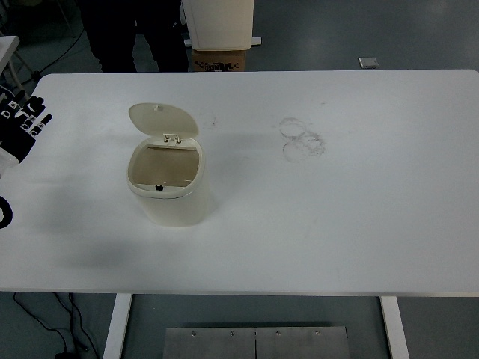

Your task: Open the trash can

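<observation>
At the far left edge of the view, the left robot hand hovered over the white worktop, its black fingers with white segments spread loosely and grasping nothing. It was well apart from the trash can, which stood upright on the left half of the worktop. The can was cream-coloured, and its lid stood raised on the hinge at the far rim, tilted back toward the worktop's far edge so that the inside of the can was open to view. A small dark mark showed at the near inner rim. Further right, near the middle of the worktop, lay faint ring-shaped smudges. Beyond the far edge a person's dark legs stood beside a cardboard box.
</observation>
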